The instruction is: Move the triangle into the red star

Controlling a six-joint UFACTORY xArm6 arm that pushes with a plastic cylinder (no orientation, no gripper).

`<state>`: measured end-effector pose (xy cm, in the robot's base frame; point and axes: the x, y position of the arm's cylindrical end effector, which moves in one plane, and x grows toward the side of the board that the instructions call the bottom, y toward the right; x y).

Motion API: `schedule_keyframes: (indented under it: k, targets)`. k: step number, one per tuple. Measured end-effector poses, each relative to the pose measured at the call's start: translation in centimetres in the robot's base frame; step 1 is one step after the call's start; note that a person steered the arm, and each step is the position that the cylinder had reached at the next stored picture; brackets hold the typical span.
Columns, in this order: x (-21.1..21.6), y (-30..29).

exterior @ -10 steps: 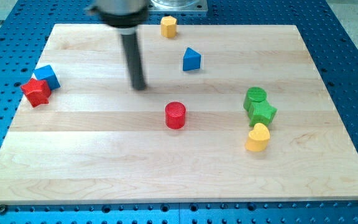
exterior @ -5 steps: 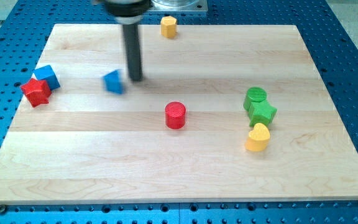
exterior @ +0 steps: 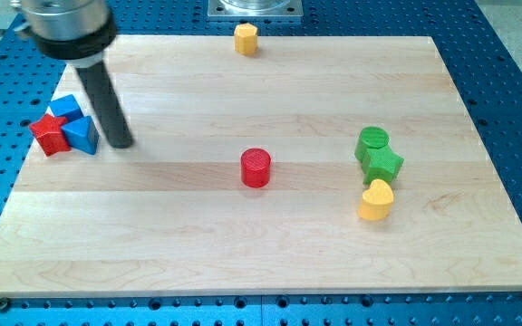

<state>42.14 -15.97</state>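
The blue triangle (exterior: 82, 135) lies at the view's left, touching the right side of the red star (exterior: 49, 135). A blue cube (exterior: 65, 108) sits just above them, against the star. My tip (exterior: 121, 143) rests on the board just right of the triangle, close to it or just touching. The dark rod rises up and to the left from the tip.
A red cylinder (exterior: 256, 167) stands mid-board. A green cylinder (exterior: 372, 142), a green star (exterior: 384, 164) and a yellow heart (exterior: 376, 200) cluster at the right. A yellow block (exterior: 246, 39) sits at the top edge. The wooden board (exterior: 243, 254) lies on a blue perforated table.
The triangle has slid left from the upper middle of the board to rest against the red star. My tip has followed it leftward and a little down.
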Motion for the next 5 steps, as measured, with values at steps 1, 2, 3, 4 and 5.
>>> schedule_keyframes:
  k: [1, 2, 3, 4, 5]
  targets:
    - [-0.3, 11.1]
    - [-1.0, 22.9]
    - [-1.7, 33.5]
    - [1.0, 39.1]
    - [3.3, 36.4]
